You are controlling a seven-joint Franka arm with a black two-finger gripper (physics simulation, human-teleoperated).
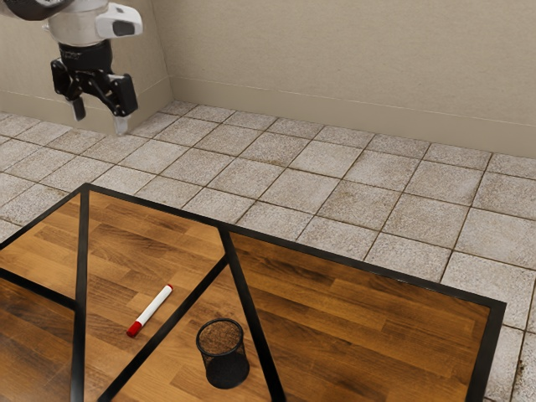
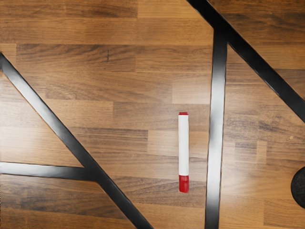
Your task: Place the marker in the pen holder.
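High above the table, at the exterior view's upper left, my gripper (image 1: pixel 100 124) hangs open, its two fingers well apart with nothing between them. The white marker (image 1: pixel 151 311) with red ends lies flat on the wooden table, below and away from the gripper. In the wrist view the marker (image 2: pixel 183 145) lies beside a black strip. A black mesh pen holder (image 1: pixel 224 355) stands upright on the table, a short way from the marker toward the exterior view's right. Part of the pen holder (image 2: pixel 299 188) shows at the wrist view's edge.
The wooden table (image 1: pixel 360 318) has a black border and black strips (image 1: pixel 167 327) running across its top. Beyond it lie a tiled floor (image 1: pixel 327 180) and a beige wall (image 1: pixel 335 67).
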